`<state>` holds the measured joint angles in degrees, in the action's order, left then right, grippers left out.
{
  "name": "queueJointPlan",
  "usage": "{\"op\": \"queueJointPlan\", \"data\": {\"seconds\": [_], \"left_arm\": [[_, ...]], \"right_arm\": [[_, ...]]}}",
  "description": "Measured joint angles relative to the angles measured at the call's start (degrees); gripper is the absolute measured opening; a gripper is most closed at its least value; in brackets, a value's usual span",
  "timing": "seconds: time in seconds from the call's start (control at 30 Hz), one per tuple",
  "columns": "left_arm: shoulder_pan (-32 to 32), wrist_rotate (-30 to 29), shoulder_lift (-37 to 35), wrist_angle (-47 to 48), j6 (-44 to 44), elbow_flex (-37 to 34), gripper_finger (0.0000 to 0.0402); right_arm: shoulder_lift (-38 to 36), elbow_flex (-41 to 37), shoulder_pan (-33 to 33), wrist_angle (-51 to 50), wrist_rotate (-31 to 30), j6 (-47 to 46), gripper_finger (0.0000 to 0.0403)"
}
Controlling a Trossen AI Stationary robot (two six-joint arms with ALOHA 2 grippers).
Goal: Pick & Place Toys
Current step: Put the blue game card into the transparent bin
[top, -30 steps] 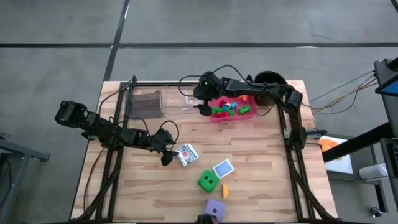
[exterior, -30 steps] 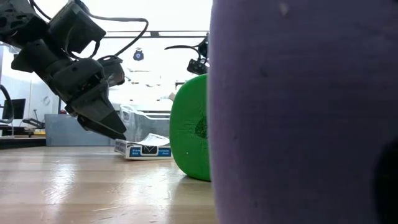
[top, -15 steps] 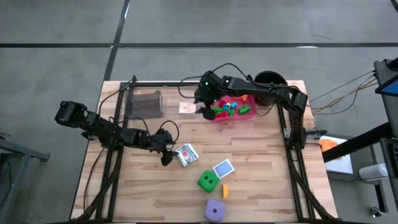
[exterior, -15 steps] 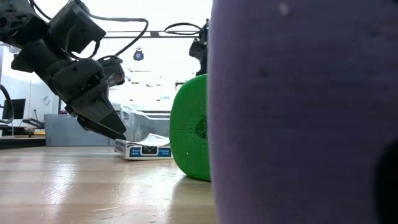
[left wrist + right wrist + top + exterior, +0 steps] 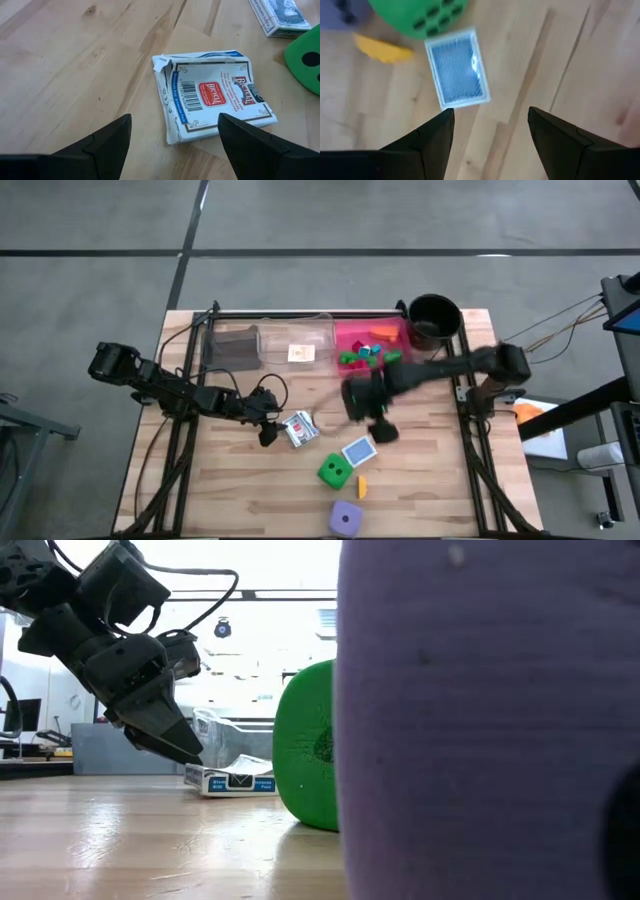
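A white and red card box (image 5: 215, 95) lies flat on the table. My left gripper (image 5: 175, 117) stands open just short of it, low over the wood, and touches nothing; the high view shows it as well (image 5: 268, 430). My right gripper (image 5: 491, 111) is open and empty. It hangs above the table (image 5: 375, 415) just beyond a blue-backed card box (image 5: 457, 70). Near that box sit a green die (image 5: 334, 471), a yellow piece (image 5: 362, 486) and a purple die (image 5: 346, 518). The low view is mostly filled by the purple die (image 5: 490, 720).
Along the far edge stand a grey tray (image 5: 235, 347), a clear tray (image 5: 318, 330) holding a white card (image 5: 301, 353), a pink tray (image 5: 345, 332) with small bricks, and a round black pot (image 5: 433, 315). Bare wood lies at the near left and the right.
My right gripper has swung fast from the clear and pink trays at the far edge toward the near edge. It has tipped further down and now hangs by the blue-backed card box. A white card now shows in the clear tray.
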<state>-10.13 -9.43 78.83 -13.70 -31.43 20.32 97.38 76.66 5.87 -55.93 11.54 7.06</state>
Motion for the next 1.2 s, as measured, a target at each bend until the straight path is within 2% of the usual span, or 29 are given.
{"op": "queueJointPlan", "data": {"seconds": [0.1, 0.2, 0.37, 0.47, 0.53, 0.73, 0.9, 1.1, 1.2], "left_arm": [[0.0, 0.0, 0.0, 0.0, 0.0, 0.0, 0.0300], [0.0, 0.0, 0.0, 0.1, 0.0, 0.0, 0.0300], [0.0, 0.0, 0.0, 0.3, 0.0, 0.0, 0.0300], [0.0, 0.0, 0.0, 0.3, 0.0, 0.0, 0.0300], [0.0, 0.0, 0.0, 0.5, 0.0, 0.0, 0.0300], [0.0, 0.0, 0.0, 0.4, 0.0, 0.0, 0.0300], [0.0, 0.0, 0.0, 0.4, 0.0, 0.0, 0.0300], [0.0, 0.0, 0.0, 0.3, 0.0, 0.0, 0.0300], [0.0, 0.0, 0.0, 0.3, 0.0, 0.0, 0.0300]], "right_arm": [[-1.3, -6.6, 6.8, 4.4, -8.4, -6.1, 0.0253], [-1.4, -11.2, 11.7, 5.4, -12.5, -12.0, 0.0264], [0.2, -14.5, 16.1, 7.7, -15.9, -18.6, 0.0324], [1.8, -14.2, 16.6, 9.0, -16.6, -19.4, 0.0377], [3.0, -13.5, 16.6, 9.7, -16.4, -19.3, 0.0393], [6.0, -11.0, 16.5, 9.6, -15.4, -18.3, 0.0345], [6.0, -10.7, 16.5, 9.4, -15.7, -18.4, 0.0321], [5.9, -10.7, 16.4, 9.2, -15.0, -18.4, 0.0315], [5.9, -10.6, 15.8, 9.2, -15.0, -17.8, 0.0327]]}}
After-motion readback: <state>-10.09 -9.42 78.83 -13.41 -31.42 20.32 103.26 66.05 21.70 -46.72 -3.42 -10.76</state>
